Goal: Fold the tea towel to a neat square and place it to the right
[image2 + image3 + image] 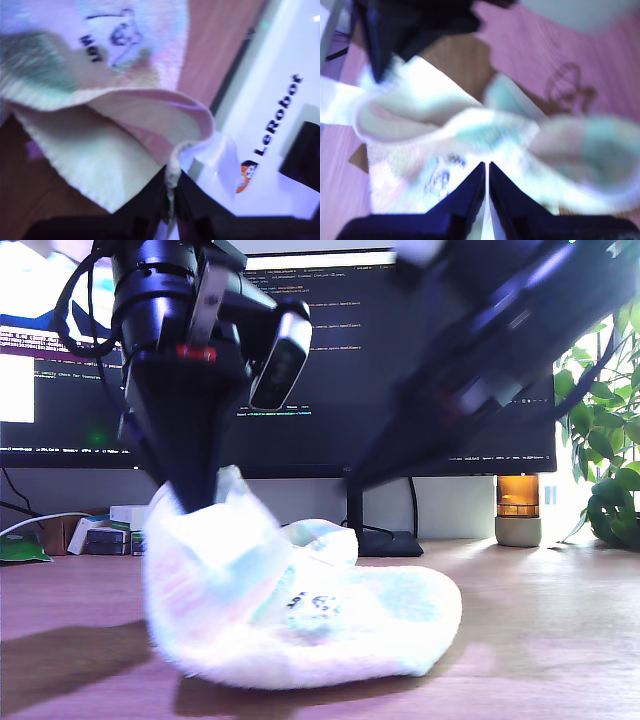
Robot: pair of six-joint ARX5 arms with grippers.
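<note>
The tea towel (300,610), fluffy and pale mint-white with a small dark print, lies bunched on the wooden table (550,640). At the exterior view's left, my first gripper (195,502) points down, shut on a raised corner of the towel. The first wrist view shows that towel (100,150) edge pinched between the shut jaws of my first gripper (171,187). My second gripper (486,167) is shut, with a thin pale strip of the towel (470,130) between its jaws. Its blurred arm (480,370) comes in from the exterior view's right, and the tip is in view in front of the monitor.
A wide monitor (400,360) stands behind the table. Small boxes (100,530) sit at the exterior view's left, with an amber jar (518,508) and a leafy plant (610,440) at its right. A white LeRobot box (280,125) lies beside the towel.
</note>
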